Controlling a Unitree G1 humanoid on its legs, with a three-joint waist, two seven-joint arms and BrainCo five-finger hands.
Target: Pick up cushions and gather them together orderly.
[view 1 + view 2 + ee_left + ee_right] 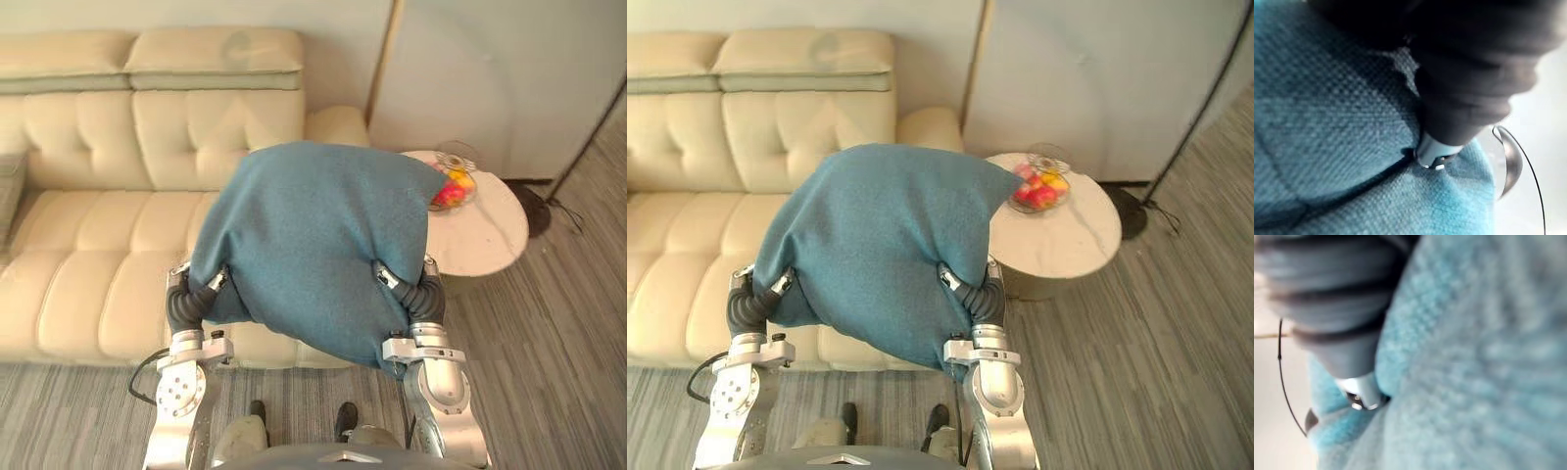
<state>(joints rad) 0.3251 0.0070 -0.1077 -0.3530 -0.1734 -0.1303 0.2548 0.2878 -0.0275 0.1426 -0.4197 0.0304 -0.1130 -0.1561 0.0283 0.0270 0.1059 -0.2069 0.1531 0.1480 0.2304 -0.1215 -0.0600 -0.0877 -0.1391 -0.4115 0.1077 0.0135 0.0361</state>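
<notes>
Teal cushion (313, 235) hangs between your left hand (186, 305) and right hand (423, 299) above the cream sofa (88, 255), long axis slanting toward the fruit bowl (454, 188); you can't tell either hand's grip

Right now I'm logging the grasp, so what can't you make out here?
Left hand and right hand: grip buried in the teal cushion, every view.
Sofa seat middle: hidden behind the cushion, eye views.
Wire bowl on the round table: contents too small, partly behind the cushion's corner.

Bare sofa seat (88, 264) lies open left of the cushion (313, 235); side table (490, 240) stands right.
</notes>
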